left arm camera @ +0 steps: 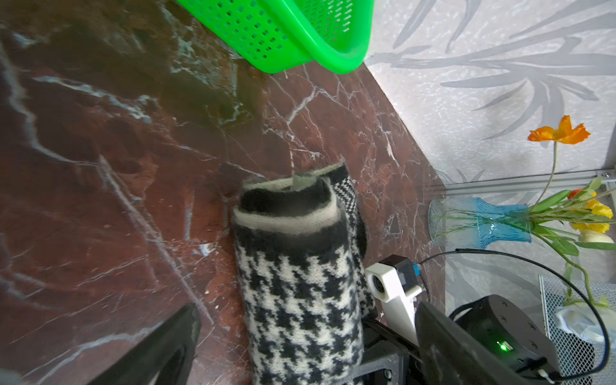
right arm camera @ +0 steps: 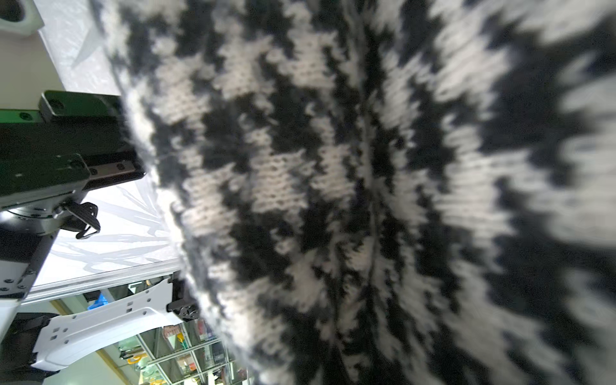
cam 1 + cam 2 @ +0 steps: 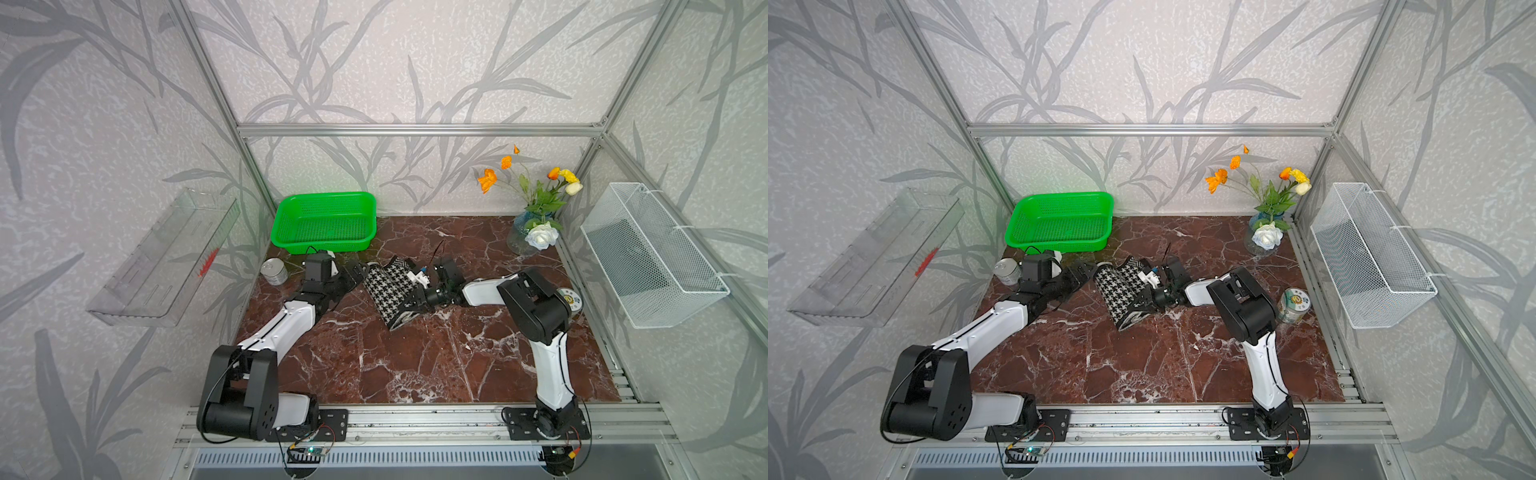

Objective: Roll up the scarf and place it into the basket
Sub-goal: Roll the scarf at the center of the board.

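Observation:
The scarf (image 3: 388, 289) lies rolled into a thick houndstooth bundle on the marble table, mid-table in both top views. My right gripper (image 3: 410, 305) is shut on the roll's right side near its front end. In the right wrist view the scarf (image 2: 333, 183) fills the picture and hides the fingers. My left gripper (image 1: 306, 350) stands open at the roll's far left end, and the scarf (image 1: 300, 283) lies between its two black fingers (image 1: 160, 346). The green basket (image 3: 324, 222) sits empty at the back left, just behind the left gripper (image 3: 359, 272).
A tin can (image 3: 274, 271) stands left of the left wrist. A blue vase of flowers (image 3: 530, 232) is at the back right, and a lidded jar (image 3: 1293, 305) sits by the right arm. A clear tray (image 3: 162, 257) and a white wire basket (image 3: 652, 257) hang on the side walls.

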`<act>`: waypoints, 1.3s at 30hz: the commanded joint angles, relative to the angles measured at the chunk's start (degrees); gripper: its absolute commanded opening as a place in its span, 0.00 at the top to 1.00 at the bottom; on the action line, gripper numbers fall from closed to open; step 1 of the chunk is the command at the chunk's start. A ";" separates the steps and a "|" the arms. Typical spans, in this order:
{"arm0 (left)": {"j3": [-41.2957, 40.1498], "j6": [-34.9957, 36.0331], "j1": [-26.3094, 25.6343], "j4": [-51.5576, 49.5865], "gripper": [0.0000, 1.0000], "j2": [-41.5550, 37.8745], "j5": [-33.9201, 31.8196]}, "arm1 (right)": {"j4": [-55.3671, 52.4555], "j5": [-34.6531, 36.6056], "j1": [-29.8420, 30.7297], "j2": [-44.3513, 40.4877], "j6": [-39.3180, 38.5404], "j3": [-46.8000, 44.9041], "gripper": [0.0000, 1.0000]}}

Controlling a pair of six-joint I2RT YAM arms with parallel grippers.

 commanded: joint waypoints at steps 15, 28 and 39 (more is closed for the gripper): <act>13.62 -2.13 -8.45 14.01 0.01 18.83 4.43 | 0.44 5.53 -1.33 1.08 0.93 -2.63 0.88; 15.07 -6.45 -8.53 13.35 0.01 30.64 -1.38 | -33.46 33.94 2.60 -16.32 -20.78 1.72 0.53; 15.35 -6.24 -9.45 11.40 0.01 32.07 -0.97 | -49.04 77.90 24.80 -19.10 -35.51 17.92 0.24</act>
